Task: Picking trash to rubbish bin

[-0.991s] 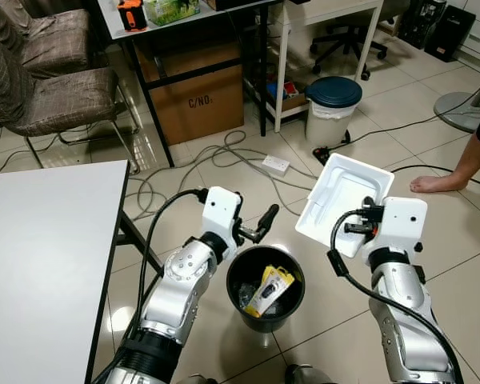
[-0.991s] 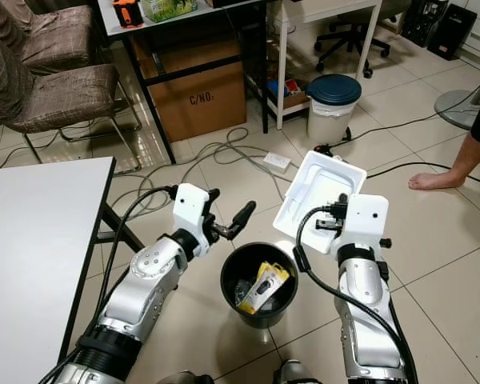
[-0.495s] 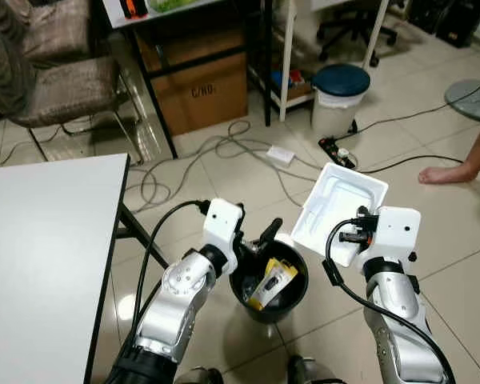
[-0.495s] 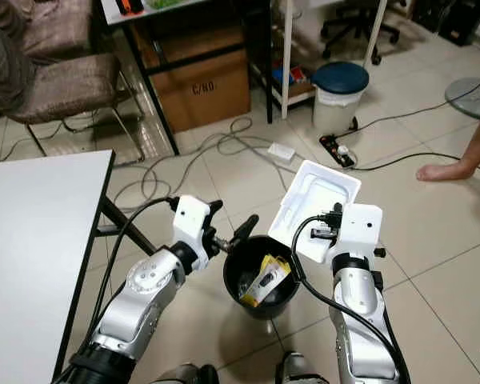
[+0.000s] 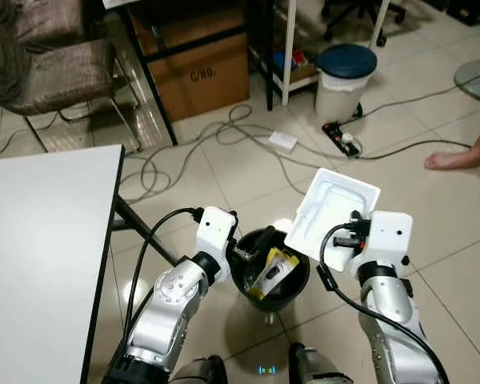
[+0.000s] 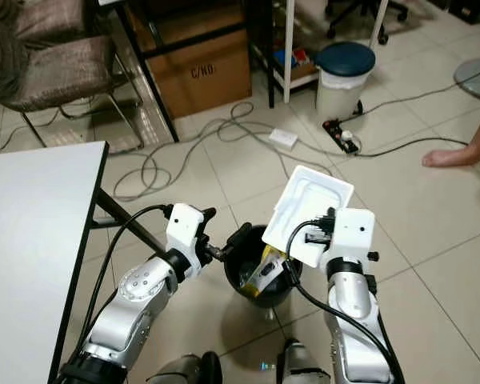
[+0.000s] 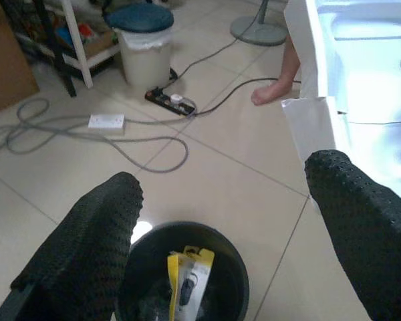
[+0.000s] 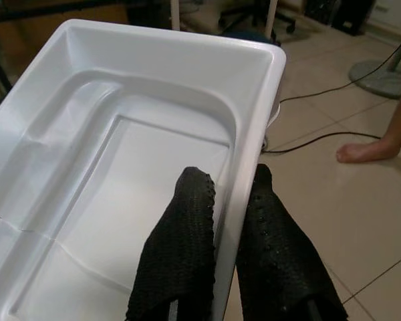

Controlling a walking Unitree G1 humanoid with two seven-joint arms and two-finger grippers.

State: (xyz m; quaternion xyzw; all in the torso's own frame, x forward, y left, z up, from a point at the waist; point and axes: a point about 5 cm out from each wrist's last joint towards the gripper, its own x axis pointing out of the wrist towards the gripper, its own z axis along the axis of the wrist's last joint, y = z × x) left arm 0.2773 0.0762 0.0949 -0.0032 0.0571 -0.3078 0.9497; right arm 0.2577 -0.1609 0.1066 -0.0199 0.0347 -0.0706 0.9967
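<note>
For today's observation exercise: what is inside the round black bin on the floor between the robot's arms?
Inside the round black rubbish bin stands a yellow and white retail package, with some darker scraps beside it. The bin's bottom is too dark to make out.

L claw (image 7: 220, 221) open, R claw (image 8: 228, 200) clamped.

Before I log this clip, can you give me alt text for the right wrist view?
The right gripper pinches the side wall of a white plastic tray, one black finger inside and one outside. Beyond the tray lie tiled floor, a black cable and a person's bare foot.
</note>
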